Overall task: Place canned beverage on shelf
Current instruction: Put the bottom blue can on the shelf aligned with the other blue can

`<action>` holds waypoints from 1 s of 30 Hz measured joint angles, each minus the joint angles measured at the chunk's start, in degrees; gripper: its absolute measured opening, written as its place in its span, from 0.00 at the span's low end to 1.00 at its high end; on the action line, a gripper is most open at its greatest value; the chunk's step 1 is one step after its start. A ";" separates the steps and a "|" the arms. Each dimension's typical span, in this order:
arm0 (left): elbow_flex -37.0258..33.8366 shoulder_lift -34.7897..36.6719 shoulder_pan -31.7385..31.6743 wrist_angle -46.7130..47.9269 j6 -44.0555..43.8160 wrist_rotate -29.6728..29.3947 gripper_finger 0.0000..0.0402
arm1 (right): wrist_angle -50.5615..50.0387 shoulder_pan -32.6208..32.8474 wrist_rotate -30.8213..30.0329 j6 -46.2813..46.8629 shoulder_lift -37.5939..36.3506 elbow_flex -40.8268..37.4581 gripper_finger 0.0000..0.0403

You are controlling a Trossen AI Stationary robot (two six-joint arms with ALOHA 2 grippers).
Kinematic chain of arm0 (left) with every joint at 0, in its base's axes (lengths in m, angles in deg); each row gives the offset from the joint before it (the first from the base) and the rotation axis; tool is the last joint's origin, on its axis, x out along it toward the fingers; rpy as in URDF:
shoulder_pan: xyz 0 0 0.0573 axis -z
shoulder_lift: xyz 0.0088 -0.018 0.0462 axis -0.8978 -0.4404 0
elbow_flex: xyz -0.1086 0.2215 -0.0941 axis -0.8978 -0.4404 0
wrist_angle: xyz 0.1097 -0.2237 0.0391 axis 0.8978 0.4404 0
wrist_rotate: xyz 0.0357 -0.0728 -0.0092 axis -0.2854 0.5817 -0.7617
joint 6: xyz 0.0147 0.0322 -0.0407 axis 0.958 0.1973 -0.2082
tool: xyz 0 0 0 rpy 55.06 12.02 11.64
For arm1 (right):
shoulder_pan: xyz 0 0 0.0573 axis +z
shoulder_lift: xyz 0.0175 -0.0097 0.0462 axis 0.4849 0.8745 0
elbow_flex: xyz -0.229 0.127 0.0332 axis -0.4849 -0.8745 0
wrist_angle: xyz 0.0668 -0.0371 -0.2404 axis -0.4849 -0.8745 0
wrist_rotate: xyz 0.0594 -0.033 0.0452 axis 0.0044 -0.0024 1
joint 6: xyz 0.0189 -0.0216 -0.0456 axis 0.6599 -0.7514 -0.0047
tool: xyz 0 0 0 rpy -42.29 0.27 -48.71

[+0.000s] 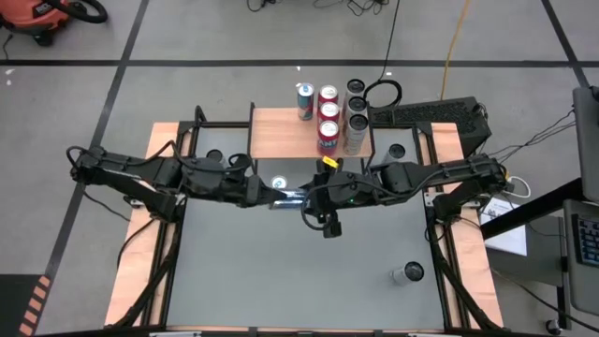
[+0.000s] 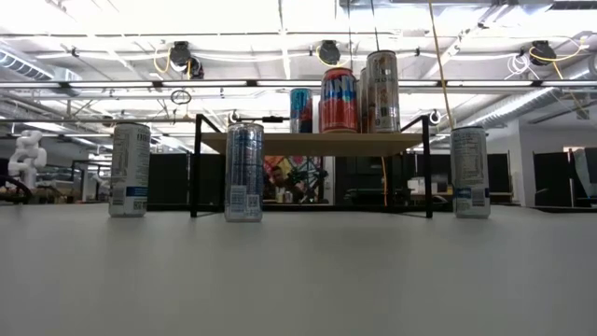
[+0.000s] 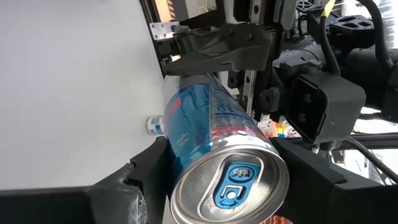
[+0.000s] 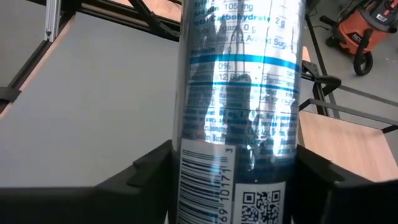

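Note:
A blue-and-silver can [image 3: 208, 124] hangs in the air over the middle of the table, between my two grippers. My left gripper [image 3: 227, 180] is shut on its lid end and my right gripper [image 4: 227, 180] on the printed body. In the high view the two grippers [image 1: 281, 195] [image 1: 314, 194] meet just in front of the shelf [image 1: 281, 131] and hide most of the can. The shelf's wooden top [image 2: 308, 142] stands on thin black legs and carries several upright cans [image 1: 328, 114] on its right half. Neither gripper shows in the low view. My left gripper pinches the can's body just below the lid rim [image 3: 186, 168] between its two fingers. The lid faces the wrist camera and the body reaches away toward the other gripper. The can is lifted clear of the table. My right gripper pinches the can's body at the barcode part [image 4: 205, 186], toward the end away from the lid, one finger on each side. The fingers lie across the can. One of its fingers [image 3: 217, 46] shows over the can's far end in the left wrist view.
Three cans stand on the table near the shelf: at its left [image 2: 129, 170], in front of its left part [image 2: 244, 172], and at its right [image 2: 470, 172]. Another can [image 1: 407, 273] stands at the near right. The shelf top's left half [image 1: 271, 136] is bare.

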 joint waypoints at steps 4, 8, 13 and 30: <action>0.00 0.00 0.07 0.03 0.64 0.25 0.58 | -0.04 0.00 -0.04 -0.13 0.00 0.00 0.50; -0.02 0.00 0.07 -1.05 4.59 -0.51 0.64 | -0.03 0.03 -0.33 -0.01 -0.12 0.00 0.49; -0.07 0.00 0.08 -3.61 12.44 -3.57 0.80 | 0.18 0.17 -0.15 4.07 -0.96 0.02 0.50; 0.04 0.07 -1.92 -30.30 46.13 -10.41 0.89 | -3.61 -3.33 14.21 21.71 -10.07 -0.02 0.49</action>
